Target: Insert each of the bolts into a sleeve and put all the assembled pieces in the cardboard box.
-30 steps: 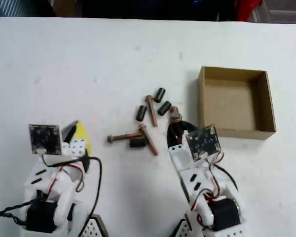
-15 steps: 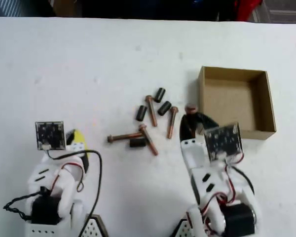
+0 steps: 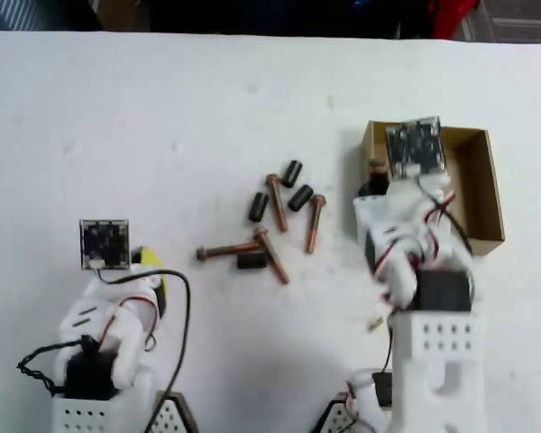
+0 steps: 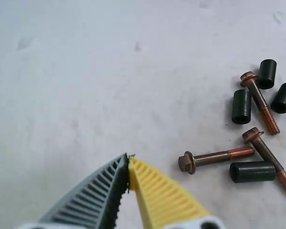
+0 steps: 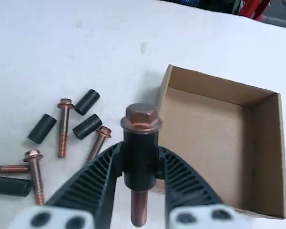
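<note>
My right gripper point(image 5: 140, 168) is shut on an assembled piece point(image 5: 140, 152), a copper bolt standing upright through a black sleeve. In the high view this right gripper point(image 3: 375, 179) hangs over the near-left wall of the cardboard box point(image 3: 487, 185), whose inside point(image 5: 214, 138) holds nothing. Several loose copper bolts point(image 3: 275, 200) and black sleeves point(image 3: 258, 207) lie scattered on the white table left of the box. One bolt point(image 4: 214, 159) lies on its side nearest my left gripper point(image 4: 128, 161), which is shut on nothing, low over bare table at the lower left point(image 3: 149, 263).
The table point(image 3: 162, 117) is white, with open room behind and left of the pile. The box's walls point(image 5: 164, 90) stand up from the table. Another sleeve point(image 4: 251, 171) lies right against a bolt point(image 4: 269, 155).
My right arm has carried the assembled piece from beside the pile, right and away, up to the box's left wall. My left arm has shifted slightly right.
</note>
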Motion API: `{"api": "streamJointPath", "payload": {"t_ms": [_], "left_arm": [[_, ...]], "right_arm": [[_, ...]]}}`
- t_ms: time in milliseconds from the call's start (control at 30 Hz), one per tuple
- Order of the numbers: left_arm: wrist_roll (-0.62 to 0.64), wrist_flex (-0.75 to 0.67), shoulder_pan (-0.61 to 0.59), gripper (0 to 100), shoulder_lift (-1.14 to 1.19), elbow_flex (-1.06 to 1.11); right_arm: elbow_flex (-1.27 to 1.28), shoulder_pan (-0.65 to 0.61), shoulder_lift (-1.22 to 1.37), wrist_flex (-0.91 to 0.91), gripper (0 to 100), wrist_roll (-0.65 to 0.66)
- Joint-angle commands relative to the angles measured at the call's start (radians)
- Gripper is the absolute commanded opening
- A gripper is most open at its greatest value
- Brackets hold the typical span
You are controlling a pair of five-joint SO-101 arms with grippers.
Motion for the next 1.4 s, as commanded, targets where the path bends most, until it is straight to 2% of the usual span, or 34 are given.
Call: {"api": "streamJointPath", "payload": {"t_ms": [0, 100, 300, 467, 1000, 1367], "left_arm": [[-0.003, -0.026, -0.01, 2, -0.008, -0.008], [-0.008, -0.038, -0.01, 2, -0.008, 0.014], [-0.009, -0.153, -0.01, 2, -0.008, 0.098], [-0.009, -0.158, -0.012, 2, -0.008, 0.101], [-0.009, -0.158, -0.012, 2, -0.008, 0.106], [-0.009, -0.158, -0.012, 2, -0.008, 0.106]], "right_arm": [[-0.094, 0.062, 0.117, -0.067, 1.7, 0.055], [-0.094, 0.104, 0.214, -0.142, 1.7, 0.061], [-0.095, 0.127, 0.397, -0.265, 1.8, 0.061], [-0.106, 0.13, 0.524, -0.355, 1.8, 0.063], [-0.348, 0.131, 0.885, -0.355, 1.8, 0.057], [-0.45, 0.168, 1.026, -0.352, 1.8, 0.061]]}}
